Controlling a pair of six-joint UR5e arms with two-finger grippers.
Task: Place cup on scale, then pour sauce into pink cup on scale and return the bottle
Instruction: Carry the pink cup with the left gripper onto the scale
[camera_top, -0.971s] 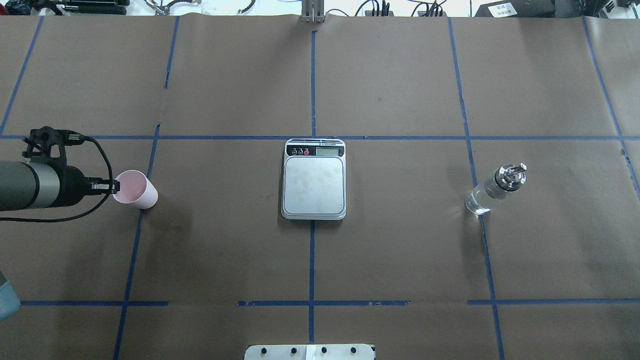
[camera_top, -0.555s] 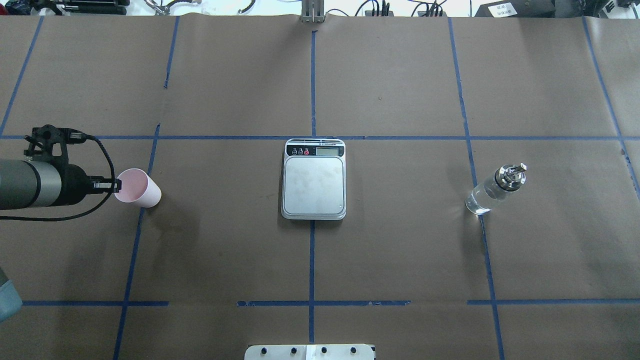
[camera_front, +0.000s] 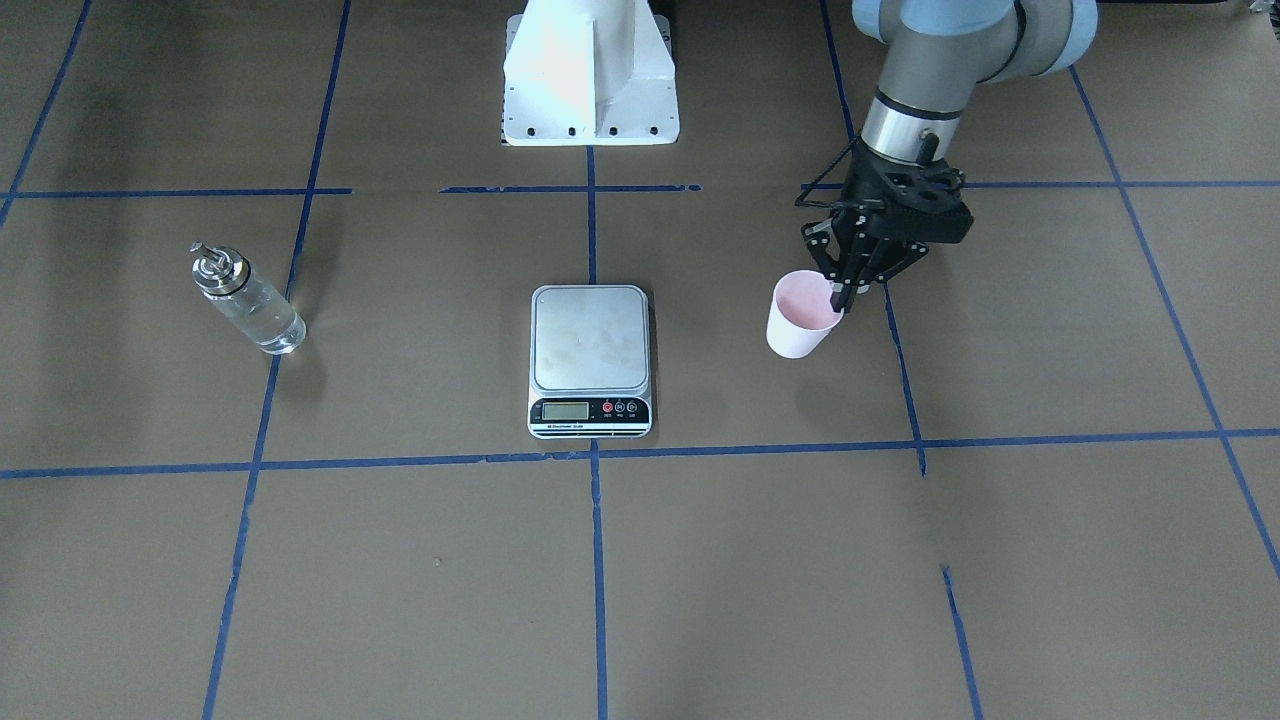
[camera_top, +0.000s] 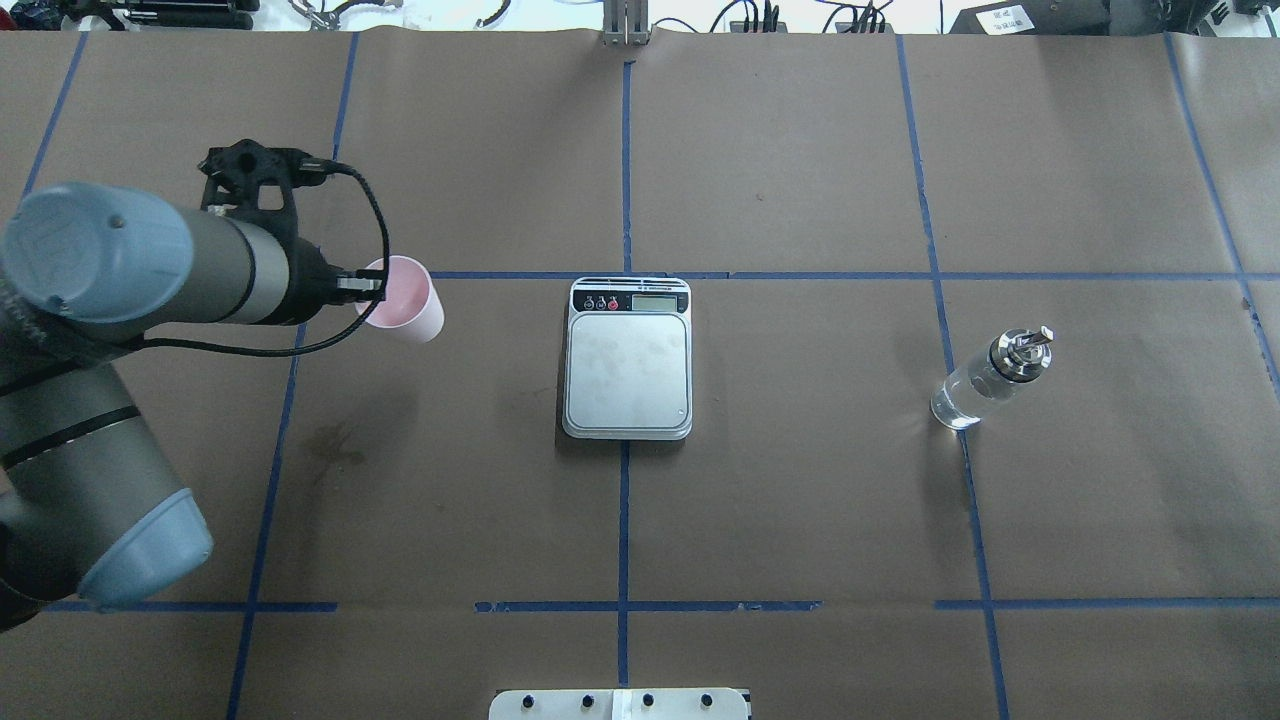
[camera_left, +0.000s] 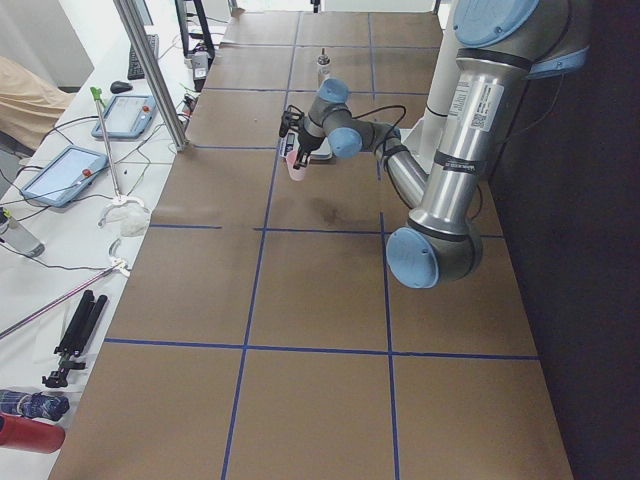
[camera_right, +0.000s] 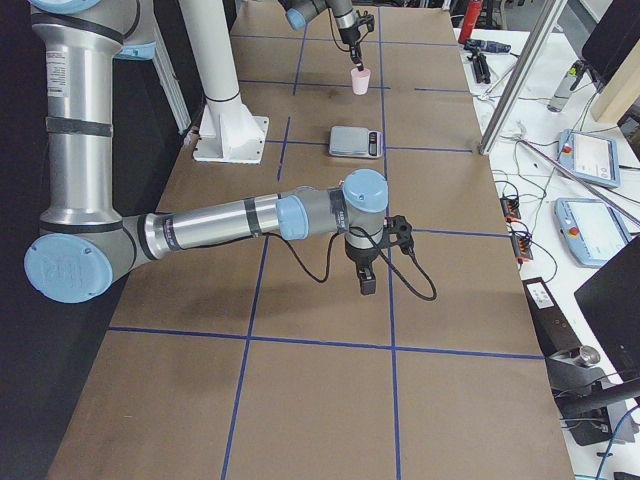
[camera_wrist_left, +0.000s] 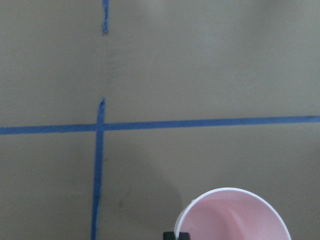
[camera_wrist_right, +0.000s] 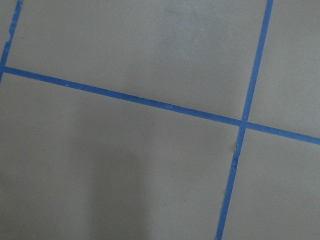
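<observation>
My left gripper (camera_top: 368, 285) is shut on the near rim of the pale pink cup (camera_top: 405, 312), one finger inside it, and holds it upright above the table, left of the scale (camera_top: 627, 372). In the front-facing view the gripper (camera_front: 838, 292) and the cup (camera_front: 800, 325) are right of the scale (camera_front: 589, 338). The left wrist view shows the cup's pink inside (camera_wrist_left: 235, 217). The glass bottle (camera_top: 985, 385) with its silver cap stands alone far to the right, clear liquid inside. My right gripper (camera_right: 366, 285) shows only in the exterior right view, pointing down over bare paper; I cannot tell if it is open.
Brown paper with a blue tape grid (camera_top: 624, 520) covers the table. The white robot base (camera_front: 590, 80) stands at the robot's edge. A metal post (camera_right: 520, 70) and a side bench with tablets (camera_right: 590, 160) lie along the far edge.
My left arm has lifted the cup and carried it right, toward the scale. The scale and the bottle have not moved.
</observation>
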